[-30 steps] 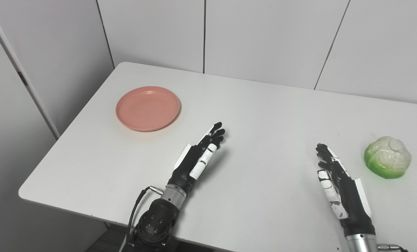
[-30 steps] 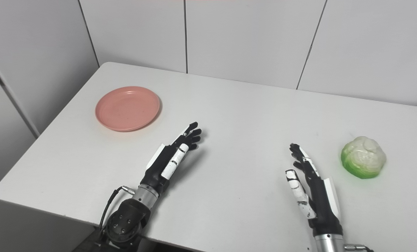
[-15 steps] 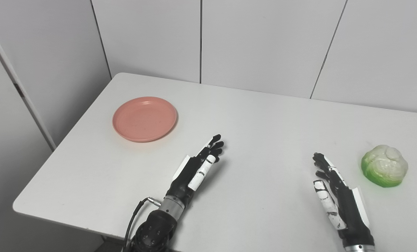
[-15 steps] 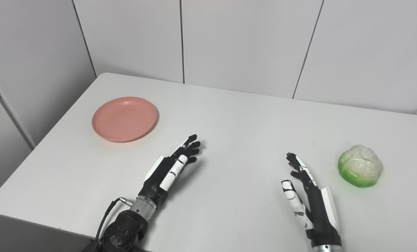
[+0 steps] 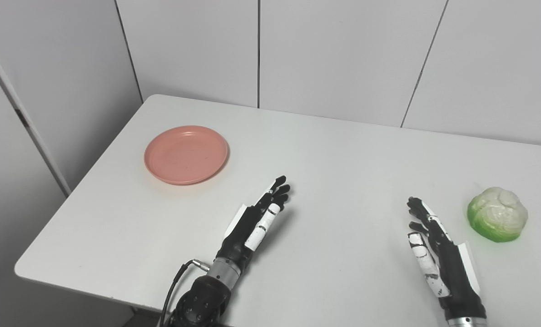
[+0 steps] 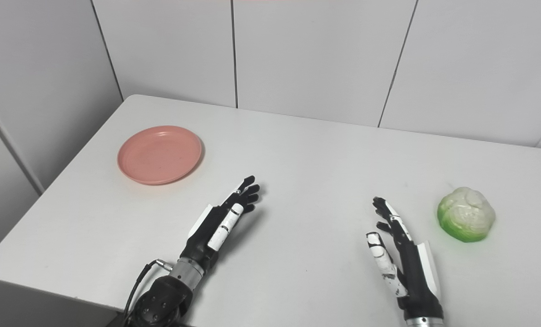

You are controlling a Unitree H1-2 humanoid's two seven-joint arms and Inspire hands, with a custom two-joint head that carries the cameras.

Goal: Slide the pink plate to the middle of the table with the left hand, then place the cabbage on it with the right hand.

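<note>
Both hands wait empty over the near half of the table (image 5: 325, 145), a broad white top that fills most of the view; the left hand (image 5: 256, 218) lies low with fingers stretched forward and slack, grasping nothing, well short of its target; the right hand (image 5: 434, 247) is likewise released, fingers spread and pointing away, near the cabbage but apart from it. Next in size, the pink plate (image 5: 186, 154) sits flat toward the far left, not far from the table's left edge, so the slide to the middle is not yet begun. Smallest, the cabbage (image 5: 497, 220) rests on the right side, green below and pale on top, untouched.

Risks, as I judge them: the plate is shallow with a low rim, so fingers pressing on the rim could tip it, or skate over it without dragging it; a push aimed the wrong way could send it toward the left edge; the cabbage looks rounded and smooth, so a loose grasp might let it roll aside, and it lies near the right border of view.
</note>
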